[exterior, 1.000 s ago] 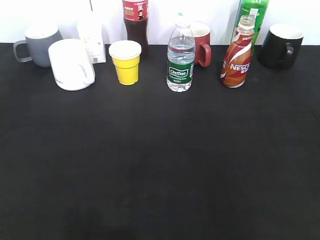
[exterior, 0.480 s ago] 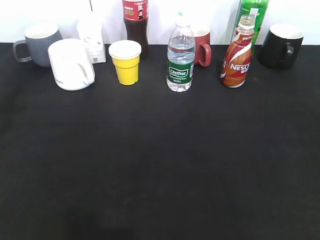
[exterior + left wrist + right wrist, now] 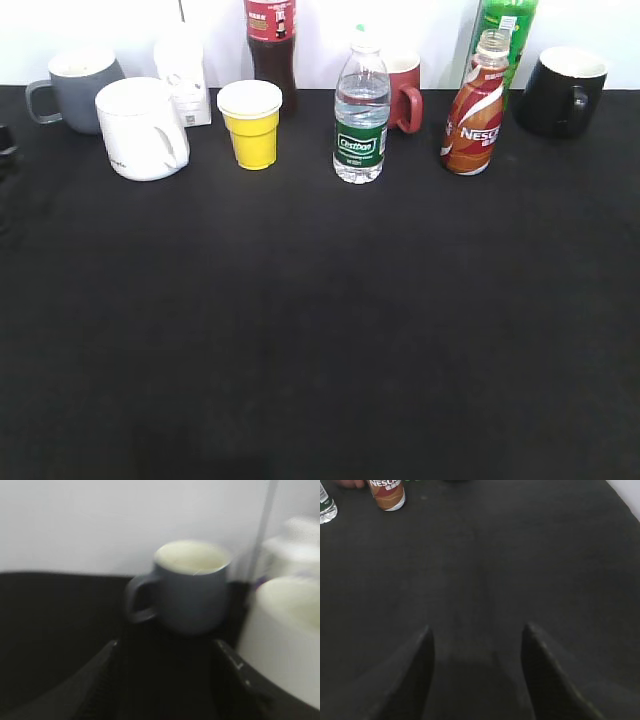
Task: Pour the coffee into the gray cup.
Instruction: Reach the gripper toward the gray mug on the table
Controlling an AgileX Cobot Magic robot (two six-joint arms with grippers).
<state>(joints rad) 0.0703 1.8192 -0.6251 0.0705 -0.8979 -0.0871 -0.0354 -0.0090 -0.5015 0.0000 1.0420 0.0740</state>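
Note:
The gray cup (image 3: 82, 90) stands at the far left back of the black table, handle to the left. In the left wrist view it (image 3: 192, 587) sits just ahead of my open, empty left gripper (image 3: 165, 645); a small dark part of the arm shows at the exterior view's left edge (image 3: 6, 150). The Nescafe coffee bottle (image 3: 475, 110) stands upright at the back right with no cap on its neck. Its base shows at the top left of the right wrist view (image 3: 387, 492). My right gripper (image 3: 477, 630) is open and empty over bare cloth, out of the exterior view.
A white mug (image 3: 142, 128) stands right beside the gray cup. Along the back are a white carton (image 3: 183, 75), yellow cup (image 3: 252, 123), cola bottle (image 3: 271, 45), water bottle (image 3: 361, 115), red mug (image 3: 403, 90), green bottle (image 3: 505, 30) and black mug (image 3: 562, 90).
A small part of my left arm has come into the exterior view at the left edge, near the gray cup. Nothing on the table has moved.

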